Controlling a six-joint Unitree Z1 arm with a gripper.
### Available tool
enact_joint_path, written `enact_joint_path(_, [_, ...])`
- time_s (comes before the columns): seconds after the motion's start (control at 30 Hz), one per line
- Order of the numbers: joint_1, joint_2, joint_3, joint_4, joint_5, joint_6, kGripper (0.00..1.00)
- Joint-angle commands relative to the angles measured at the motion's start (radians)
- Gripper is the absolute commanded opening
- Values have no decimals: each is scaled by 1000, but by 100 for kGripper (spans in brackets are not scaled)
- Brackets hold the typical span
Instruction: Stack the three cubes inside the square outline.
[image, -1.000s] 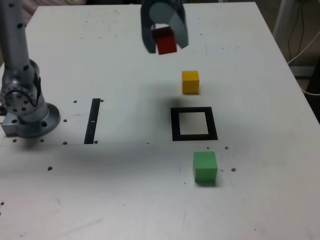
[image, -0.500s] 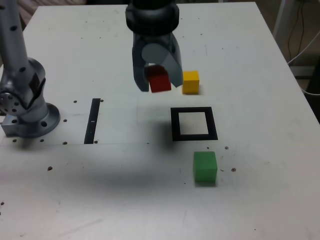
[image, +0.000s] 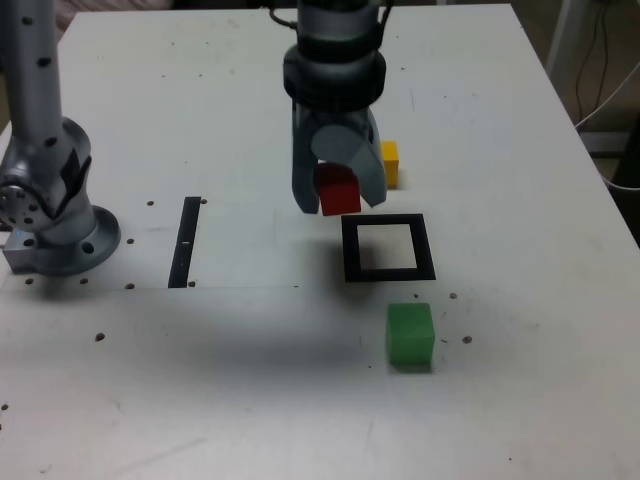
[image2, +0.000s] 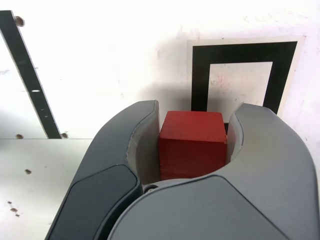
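Your end effector (image: 338, 192) has its two grey jaws clamped on the red cube (image: 338, 189), one jaw on each side face, and the cube hangs clear above the worktop (image: 250, 380). Take the square outline (image: 388, 247) as your landmark: in the exterior view the red cube sits just off the outline's upper-left corner, not over its white centre. The wrist view shows the same cube (image2: 191, 144) between the jaws, with the outline (image2: 242, 76) ahead of it and largely uncovered. The yellow cube (image: 390, 164) rests on the worktop just beyond the outline's far edge, partly hidden behind the end effector. The green cube (image: 410, 335) rests on the near side of the outline, close to its front edge. The thin black strip (image: 185, 241) lies well off to the exterior view's left of the outline.
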Motion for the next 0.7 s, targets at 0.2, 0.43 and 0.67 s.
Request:
enact_joint_path(0.2, [4, 83, -21, -61, 3, -7, 30])
enact_joint_path(0.43, [-2, 114, -37, -74, 7, -10, 30])
enact_joint_path(0.67, [-2, 130, -39, -95, 4, -14, 30])
